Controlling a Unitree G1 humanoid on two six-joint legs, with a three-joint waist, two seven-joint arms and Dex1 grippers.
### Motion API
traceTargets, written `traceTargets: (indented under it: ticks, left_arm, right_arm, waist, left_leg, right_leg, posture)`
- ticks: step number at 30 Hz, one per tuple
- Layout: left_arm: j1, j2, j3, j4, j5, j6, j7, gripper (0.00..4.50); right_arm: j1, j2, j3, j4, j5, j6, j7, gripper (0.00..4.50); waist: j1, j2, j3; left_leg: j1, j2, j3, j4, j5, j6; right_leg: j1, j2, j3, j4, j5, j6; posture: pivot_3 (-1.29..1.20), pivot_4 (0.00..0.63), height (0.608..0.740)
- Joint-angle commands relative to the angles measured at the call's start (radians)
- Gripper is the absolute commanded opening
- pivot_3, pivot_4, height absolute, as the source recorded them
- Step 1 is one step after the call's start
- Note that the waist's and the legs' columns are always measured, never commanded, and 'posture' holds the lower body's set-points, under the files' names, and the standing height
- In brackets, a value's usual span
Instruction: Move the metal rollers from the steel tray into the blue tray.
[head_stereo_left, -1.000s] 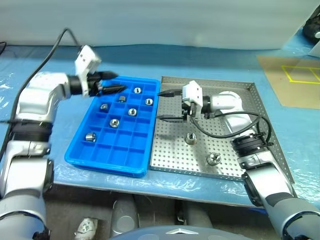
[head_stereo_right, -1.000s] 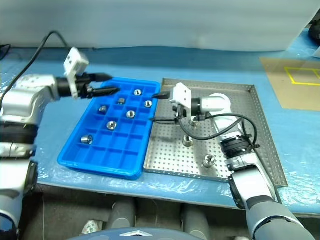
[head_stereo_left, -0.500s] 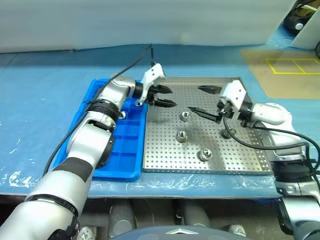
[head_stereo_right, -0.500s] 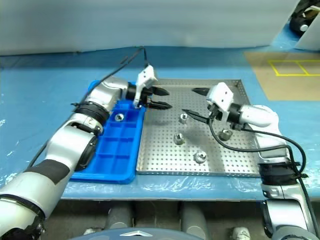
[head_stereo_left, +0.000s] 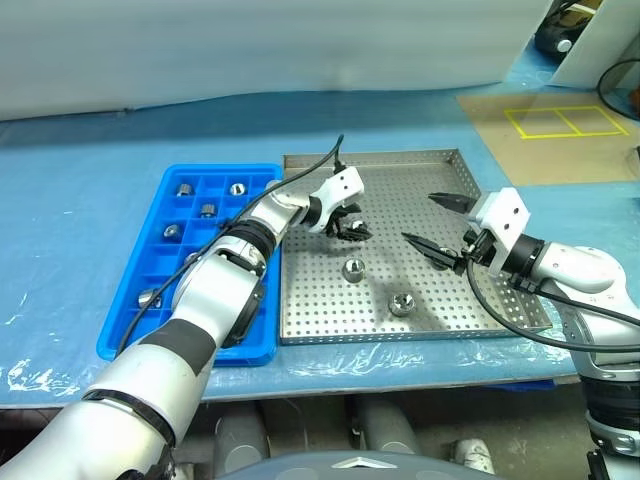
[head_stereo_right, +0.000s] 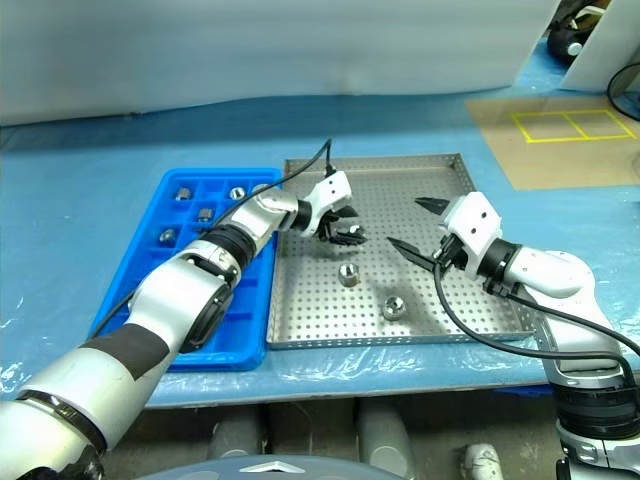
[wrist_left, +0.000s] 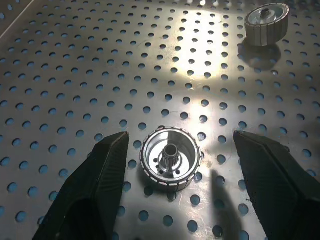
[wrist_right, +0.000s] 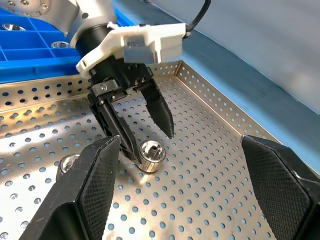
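From the head views we see our left pincer (head_stereo_left: 352, 228) reaching over the steel tray (head_stereo_left: 455, 305), spread open around one roller, while two more metal rollers (head_stereo_left: 353, 269) lie loose nearer us. The blue tray (head_stereo_left: 122, 330) beside it already holds several. Our right pincer (head_stereo_left: 437, 224) hovers open, empty.

In the left wrist view the roller (wrist_left: 171, 158) sits between our fingers (wrist_left: 102, 170), untouched.

In the right wrist view the left pincer (wrist_right: 145, 130) straddles that roller (wrist_right: 151, 156).
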Motion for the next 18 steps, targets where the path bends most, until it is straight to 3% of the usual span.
traceTargets:
  ticks: [1, 15, 18]
  left_arm:
    - [0.002, -0.013, 0.013, 0.003, 0.028, -0.013, 0.052, 3.51]
    - [0.036, -0.034, 0.031, 0.013, 0.082, 0.013, 0.130, 3.51]
    - [0.035, -0.028, 0.038, 0.013, 0.086, 0.028, 0.112, 2.64]
  right_arm:
    - [0.016, -0.020, -0.044, -0.054, 0.021, 0.005, -0.016, 3.98]
    - [0.033, -0.026, -0.045, -0.065, 0.020, 0.003, -0.037, 3.98]
    - [0.027, -0.025, -0.042, -0.057, 0.019, -0.001, -0.036, 3.98]
  waist:
    - [-0.004, 0.000, 0.000]
    - [-0.014, 0.000, 0.000]
    - [-0.014, 0.000, 0.000]
  left_leg:
    - [0.000, 0.000, 0.000, 0.000, 0.000, 0.001]
    - [0.000, 0.000, 0.001, 0.000, -0.002, 0.003]
    - [-0.001, 0.000, 0.002, 0.000, -0.002, 0.003]
  right_leg:
    - [0.000, 0.000, 0.000, 0.000, 0.000, 0.000]
    - [0.000, -0.001, 0.000, -0.002, 0.000, 0.000]
    - [0.000, -0.001, 0.000, -0.003, 0.000, 0.000]
  posture:
    - [-0.56, 0.150, 0.740]
    - [-0.57, 0.150, 0.740]
    - [-0.56, 0.150, 0.740]
